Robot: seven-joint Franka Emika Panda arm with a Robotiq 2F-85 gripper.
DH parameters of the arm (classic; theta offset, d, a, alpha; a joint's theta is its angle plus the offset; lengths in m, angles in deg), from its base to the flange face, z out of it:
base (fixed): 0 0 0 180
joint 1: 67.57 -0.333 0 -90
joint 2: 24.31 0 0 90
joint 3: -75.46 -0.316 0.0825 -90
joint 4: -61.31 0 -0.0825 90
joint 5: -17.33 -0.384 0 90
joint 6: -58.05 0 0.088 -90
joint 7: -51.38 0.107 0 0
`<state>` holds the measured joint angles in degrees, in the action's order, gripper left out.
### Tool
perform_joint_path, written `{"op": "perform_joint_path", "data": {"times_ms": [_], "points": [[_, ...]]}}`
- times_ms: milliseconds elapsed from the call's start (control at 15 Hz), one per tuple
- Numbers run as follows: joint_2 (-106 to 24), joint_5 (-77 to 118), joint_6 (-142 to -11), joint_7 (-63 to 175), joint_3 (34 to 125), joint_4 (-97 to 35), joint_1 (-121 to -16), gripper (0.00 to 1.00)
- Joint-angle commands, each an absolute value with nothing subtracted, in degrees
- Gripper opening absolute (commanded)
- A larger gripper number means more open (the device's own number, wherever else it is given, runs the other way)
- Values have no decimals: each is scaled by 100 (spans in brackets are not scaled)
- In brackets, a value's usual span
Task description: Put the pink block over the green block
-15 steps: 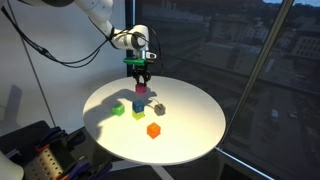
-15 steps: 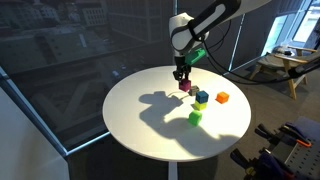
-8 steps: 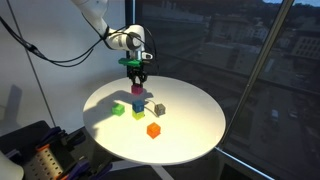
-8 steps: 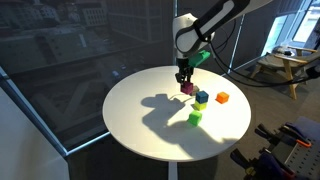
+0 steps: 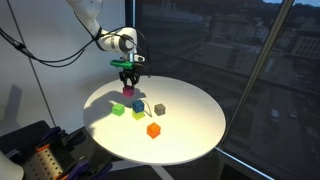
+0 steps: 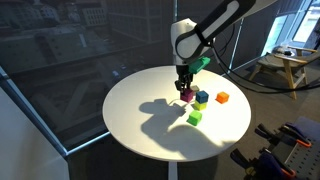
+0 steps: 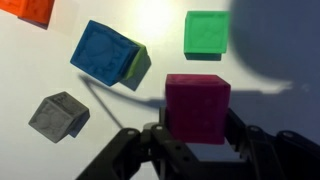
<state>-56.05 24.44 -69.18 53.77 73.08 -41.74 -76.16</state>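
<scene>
Carrying the pink block (image 7: 197, 107): fingers (image 7: 240, 135) clenched on two opposite faces, block sitting square between them. Both exterior views put it in the air, clear of the worktop (image 5: 190, 125), with its shadow below.

Green block (image 7: 207, 32) lies flat on the worktop, top face bare. In the wrist view the pink block sits below the green block in the picture and a shade to its left. Bare worktop shows between them, and their edges run roughly parallel. By my reading the target lies straight ahead of the fingers, away from the wrist, with no great turn needed.

Neighbours, taken from the green block:
- blue cube (image 7: 104, 52) just beside it, stacked level on a yellow-green cube (image 7: 137, 68)
- grey cube (image 7: 57, 112) farther off on that same side
- orange cube (image 7: 30, 8) well apart, at the corner of the picture

Judgement: transport phase, placing not yet done. The coming move turns on closing that forward gap until pink is directly above green, then lowering. The blue cube is the nearest thing to knock; the side of the green block away from it looks free
</scene>
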Motion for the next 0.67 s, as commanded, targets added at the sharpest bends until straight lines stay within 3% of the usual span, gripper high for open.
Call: {"op": "perform_joint_path", "data": {"times_ms": [0, 600], "points": [[-5263, 2467, -7195, 5483, 7264, -4647, -7659, 30], [-4951, 2473, -7726, 5453, 7265, -5199, -7658, 30]]}}
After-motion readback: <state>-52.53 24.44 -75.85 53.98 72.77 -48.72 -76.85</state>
